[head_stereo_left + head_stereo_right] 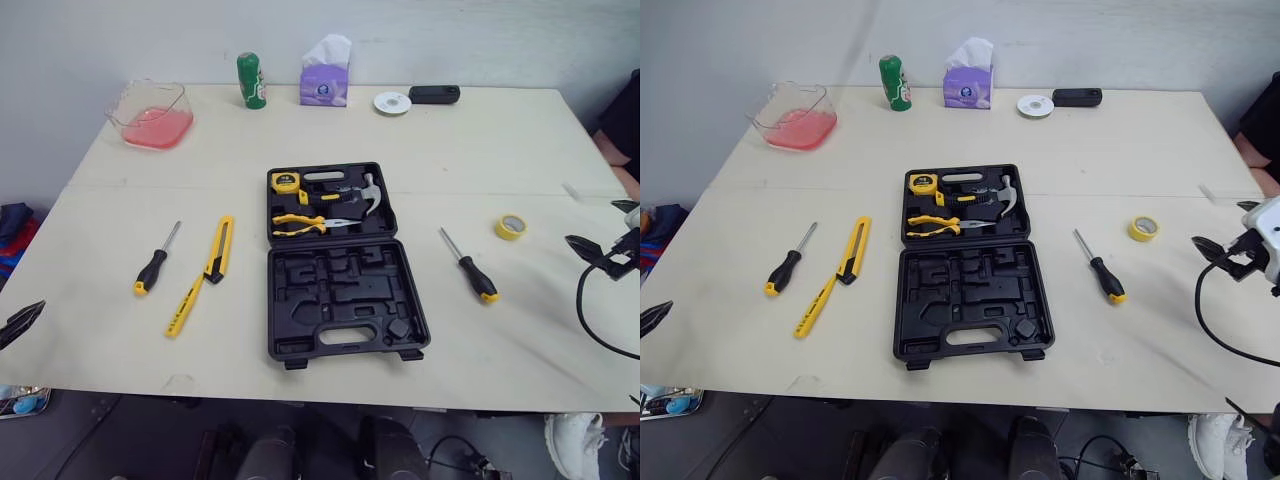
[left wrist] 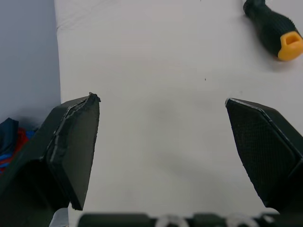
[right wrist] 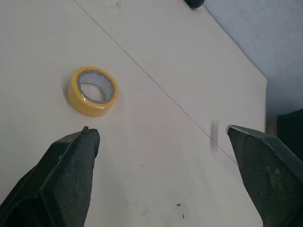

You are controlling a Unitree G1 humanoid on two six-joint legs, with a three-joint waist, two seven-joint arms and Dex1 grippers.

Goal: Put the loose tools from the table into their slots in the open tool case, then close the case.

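Note:
The black tool case lies open at the table's middle. Its far half holds a tape measure, a hammer and pliers; the near half shows bare moulded slots. Left of the case lie a black-and-yellow screwdriver, a yellow utility knife and a thin yellow tool. A second screwdriver lies right of the case. My left gripper hovers open at the table's left edge, short of the left screwdriver's handle. My right gripper is open to the right of a yellow tape roll.
Along the far edge stand a clear container of pink liquid, a green can, a purple tissue box, a white disc and a small black box. A black cable loops below my right gripper.

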